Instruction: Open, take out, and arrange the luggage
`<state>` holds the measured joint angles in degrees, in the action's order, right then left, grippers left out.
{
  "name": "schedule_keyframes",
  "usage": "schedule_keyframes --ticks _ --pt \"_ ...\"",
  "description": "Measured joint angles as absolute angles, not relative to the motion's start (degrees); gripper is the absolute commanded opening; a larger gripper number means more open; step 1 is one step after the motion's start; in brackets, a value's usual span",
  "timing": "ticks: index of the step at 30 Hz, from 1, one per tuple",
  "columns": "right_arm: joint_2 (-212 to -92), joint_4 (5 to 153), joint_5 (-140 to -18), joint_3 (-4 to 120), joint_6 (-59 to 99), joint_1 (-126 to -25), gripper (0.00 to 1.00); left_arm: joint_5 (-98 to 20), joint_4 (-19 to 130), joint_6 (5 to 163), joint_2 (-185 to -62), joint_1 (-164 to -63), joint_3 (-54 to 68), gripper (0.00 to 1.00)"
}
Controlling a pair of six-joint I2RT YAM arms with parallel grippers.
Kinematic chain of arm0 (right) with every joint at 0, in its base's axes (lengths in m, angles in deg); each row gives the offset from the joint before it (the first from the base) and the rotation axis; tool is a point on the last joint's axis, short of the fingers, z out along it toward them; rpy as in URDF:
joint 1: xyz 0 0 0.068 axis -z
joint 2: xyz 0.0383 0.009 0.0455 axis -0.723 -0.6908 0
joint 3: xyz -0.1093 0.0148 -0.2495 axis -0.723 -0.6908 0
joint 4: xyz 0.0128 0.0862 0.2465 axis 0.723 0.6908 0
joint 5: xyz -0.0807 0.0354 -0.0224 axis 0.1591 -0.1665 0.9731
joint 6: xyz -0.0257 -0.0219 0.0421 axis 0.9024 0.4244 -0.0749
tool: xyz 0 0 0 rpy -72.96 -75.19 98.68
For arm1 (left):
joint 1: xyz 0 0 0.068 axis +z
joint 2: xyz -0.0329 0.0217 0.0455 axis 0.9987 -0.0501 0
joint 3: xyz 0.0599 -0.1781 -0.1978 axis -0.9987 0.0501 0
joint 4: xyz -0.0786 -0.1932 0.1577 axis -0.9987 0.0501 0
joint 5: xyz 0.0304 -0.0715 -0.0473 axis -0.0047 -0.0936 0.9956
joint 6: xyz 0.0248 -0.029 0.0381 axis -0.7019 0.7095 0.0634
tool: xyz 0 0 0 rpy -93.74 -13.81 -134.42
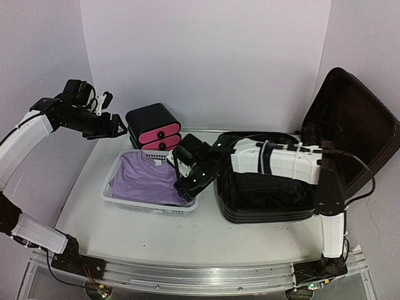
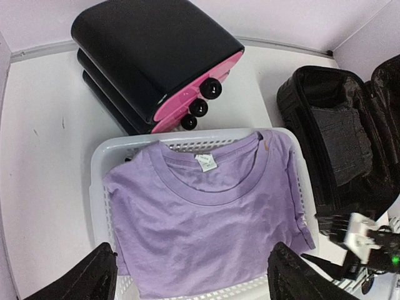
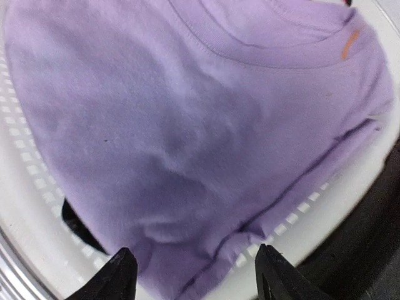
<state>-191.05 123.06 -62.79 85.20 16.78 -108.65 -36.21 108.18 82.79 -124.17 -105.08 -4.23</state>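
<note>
The luggage [image 1: 265, 199] lies open at the right of the bench [image 1: 187, 240], its lid leaning back against the wall; just left of it a white basket [image 1: 144, 208] holds a purple shirt [image 1: 142, 178]; the right claw [image 3: 195, 265] hovers low over the shirt's edge, fingers apart; the left claw [image 2: 192, 262] hangs high above the basket, fingers wide apart, empty.

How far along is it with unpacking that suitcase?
Done: the luggage lies open, lid up, and a purple T-shirt sits in the white basket. In hand: the right tool hangs open just above that shirt. Left: dark fabric inside the case probably needs taking out.
</note>
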Motion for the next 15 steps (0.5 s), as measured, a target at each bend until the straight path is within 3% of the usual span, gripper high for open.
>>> schedule_keyframes --ticks 5,10,15 --pt "-174.6 123.1 -57.9 77.5 23.2 -108.4 0.98 -32.5 106.7 84.1 -122.9 -105.1 0.2 0.86" --pt "-159.6 124.9 -54.8 70.9 29.6 -103.2 0.98 -27.4 103.4 86.2 -121.7 -105.1 4.2 0.87" --pt "-157.9 128.6 -55.0 66.5 32.2 -91.7 0.98 -23.0 99.2 89.1 -122.1 -105.6 5.3 0.87"
